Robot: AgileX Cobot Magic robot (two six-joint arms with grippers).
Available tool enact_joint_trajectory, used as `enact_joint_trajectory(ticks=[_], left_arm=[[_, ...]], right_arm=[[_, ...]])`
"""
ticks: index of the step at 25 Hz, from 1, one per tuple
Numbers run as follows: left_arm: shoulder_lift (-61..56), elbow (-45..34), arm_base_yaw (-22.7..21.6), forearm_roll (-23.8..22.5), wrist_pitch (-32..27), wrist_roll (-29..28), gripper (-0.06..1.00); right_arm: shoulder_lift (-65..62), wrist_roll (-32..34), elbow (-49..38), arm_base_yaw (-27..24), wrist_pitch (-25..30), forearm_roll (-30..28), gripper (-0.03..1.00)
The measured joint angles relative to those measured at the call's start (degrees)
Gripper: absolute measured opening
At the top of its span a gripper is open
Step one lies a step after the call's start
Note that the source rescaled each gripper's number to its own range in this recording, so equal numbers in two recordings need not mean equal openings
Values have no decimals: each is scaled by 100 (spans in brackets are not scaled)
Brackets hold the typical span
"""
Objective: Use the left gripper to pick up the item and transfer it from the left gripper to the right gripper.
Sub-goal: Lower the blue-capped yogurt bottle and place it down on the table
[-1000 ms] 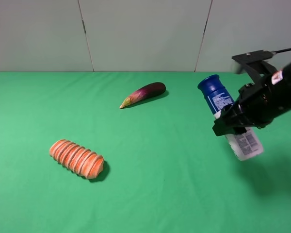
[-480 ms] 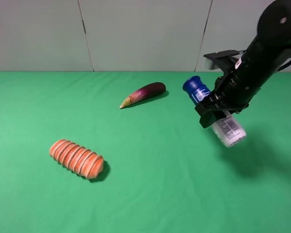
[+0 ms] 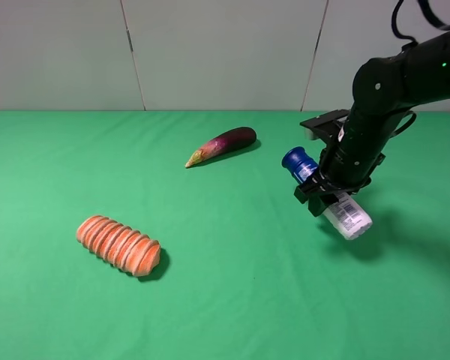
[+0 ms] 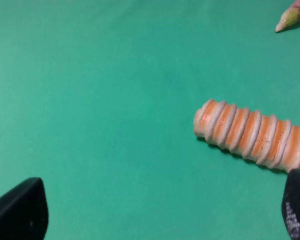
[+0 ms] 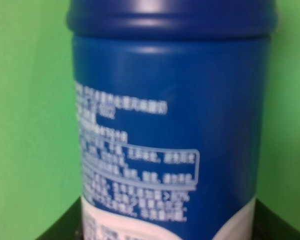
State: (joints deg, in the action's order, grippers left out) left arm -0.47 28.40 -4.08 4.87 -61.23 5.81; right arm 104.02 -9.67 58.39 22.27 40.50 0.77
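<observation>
The item, a spray can [image 3: 300,165] with a dark blue cap and white printed lower body, is held tilted in my right gripper [image 3: 326,196], cap pointing up-left, a little above the green table on the right. The gripper is shut around the can's middle. In the right wrist view the can [image 5: 170,125] fills the frame, with dark fingers [image 5: 60,231] at its sides. My left gripper [image 4: 157,215] is open and empty; its two black fingertips [image 4: 20,210] stand far apart above the cloth near the orange loaf. The left arm is out of the exterior view.
An orange ribbed loaf [image 3: 118,245] lies front left and also shows in the left wrist view [image 4: 250,135]. A purple eggplant [image 3: 221,145] lies at the back centre; its tip [image 4: 291,17] shows in the left wrist view. Green cloth [image 3: 232,300] covers the table.
My right arm has swung left and down with the can, bringing it from the right edge toward the table's right middle and lower to the cloth. Loaf and eggplant have not moved.
</observation>
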Motion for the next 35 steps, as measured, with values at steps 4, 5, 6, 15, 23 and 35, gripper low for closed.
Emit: enact_joint_trajectory(ticks=[4,5,6,15,23,35], left_arm=[[0,0,0,0,0,0,88],[0,0,0,0,0,0,88],[0,0,0,0,0,0,88],[0,0,0,0,0,0,88],[0,0,0,0,0,0,88],[0,0,0,0,0,0,88]], right_arm=[[180,1,1,0,-113,-25,0],[237,6,1,0,-118,-25,0],[301,6,1,0,-118,-25,0],[432,6,6,0,-160,-25,20],[425,49,16,0,-196,-29,98],[425,68,323,0,411,-24,100]])
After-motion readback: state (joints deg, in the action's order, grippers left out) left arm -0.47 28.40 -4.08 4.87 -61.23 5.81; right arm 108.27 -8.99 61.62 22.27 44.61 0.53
